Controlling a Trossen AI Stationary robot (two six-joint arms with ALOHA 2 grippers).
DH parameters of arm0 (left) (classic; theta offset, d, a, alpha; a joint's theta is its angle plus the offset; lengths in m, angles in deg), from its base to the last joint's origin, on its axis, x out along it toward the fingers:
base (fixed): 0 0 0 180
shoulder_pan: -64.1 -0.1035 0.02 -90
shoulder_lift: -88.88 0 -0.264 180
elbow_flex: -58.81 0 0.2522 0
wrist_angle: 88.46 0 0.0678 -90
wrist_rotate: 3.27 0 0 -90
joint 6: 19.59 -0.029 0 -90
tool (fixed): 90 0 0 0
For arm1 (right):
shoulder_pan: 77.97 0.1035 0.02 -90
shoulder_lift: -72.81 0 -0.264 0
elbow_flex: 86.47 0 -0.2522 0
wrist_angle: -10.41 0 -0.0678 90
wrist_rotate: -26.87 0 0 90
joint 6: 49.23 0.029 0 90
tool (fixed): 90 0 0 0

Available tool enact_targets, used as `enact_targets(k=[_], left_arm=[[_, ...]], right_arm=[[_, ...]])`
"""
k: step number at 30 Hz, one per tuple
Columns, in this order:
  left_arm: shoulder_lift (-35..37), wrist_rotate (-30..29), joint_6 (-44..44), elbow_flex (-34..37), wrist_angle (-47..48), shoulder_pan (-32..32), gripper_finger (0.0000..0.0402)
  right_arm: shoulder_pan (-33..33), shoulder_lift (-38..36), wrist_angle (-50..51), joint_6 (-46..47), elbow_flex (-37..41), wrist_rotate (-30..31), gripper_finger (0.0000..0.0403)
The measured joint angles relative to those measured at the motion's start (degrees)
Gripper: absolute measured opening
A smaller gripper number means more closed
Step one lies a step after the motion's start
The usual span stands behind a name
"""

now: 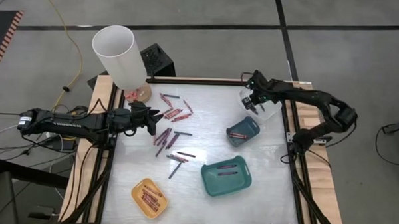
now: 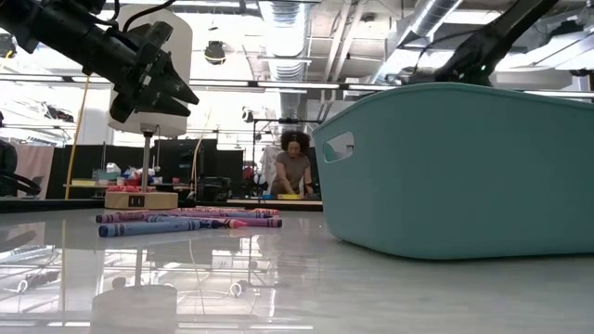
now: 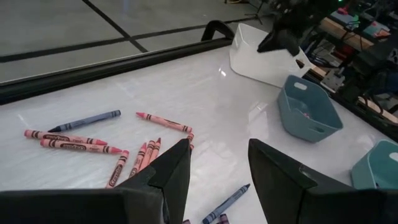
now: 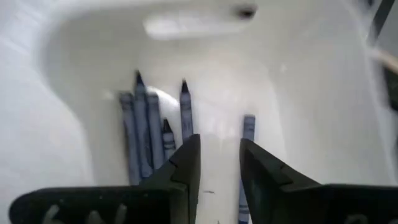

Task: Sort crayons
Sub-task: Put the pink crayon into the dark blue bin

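Judging by their look, the crayons point(image 1: 172, 121) are light, stiff little wax sticks in paper wrappers, likely to roll on the glossy white desk point(image 1: 203, 198) and to snap if pinched hard at one end; the safest hold is probably across the wrapped middle, jaws set square to the stick's length, picking one that lies apart from its neighbours. Most of the loose ones are scattered on the desk's middle, between the left gripper point(image 1: 154, 117) and the trays: roughly fifteen to twenty, red, pink, purple and blue-grey, too closely bunched in places to count exactly. The left gripper hovers over the left edge of this scatter with its jaws parted to a moderate gap and nothing between them; its wrist view shows about eight red and pink crayons and two blue ones lying ahead of it. The right gripper point(image 4: 217, 165) hangs over the white tray point(image 1: 269, 109) at the desk's far right corner, jaws a narrow gap apart and empty, with six blue-grey crayons visible lying on the tray floor below. There are four trays: the white one, a small blue-grey tray point(image 1: 243, 130) with a few red crayons, a larger teal tray point(image 1: 227, 179) with two or three dark ones, and a yellow tray point(image 1: 150, 197) near the front with several red or pink ones. One tall white cylinder point(image 1: 118, 54) stands at the far left corner.
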State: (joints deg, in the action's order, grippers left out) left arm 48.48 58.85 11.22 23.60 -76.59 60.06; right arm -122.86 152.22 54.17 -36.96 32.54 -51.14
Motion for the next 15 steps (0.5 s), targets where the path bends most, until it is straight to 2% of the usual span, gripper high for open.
enact_targets(k=[8, 15], left_arm=[[0.01, -0.08, -0.07, 0.00, -0.02, 0.01, 0.0151], [-0.01, -2.83, 0.03, 0.00, -0.13, -0.01, 0.0151]], right_arm=[[5.97, -7.31, -1.73, 2.52, -5.38, -1.52, 0.0112], [15.84, -3.89, -7.67, 2.90, -14.22, -1.13, 0.0112]])
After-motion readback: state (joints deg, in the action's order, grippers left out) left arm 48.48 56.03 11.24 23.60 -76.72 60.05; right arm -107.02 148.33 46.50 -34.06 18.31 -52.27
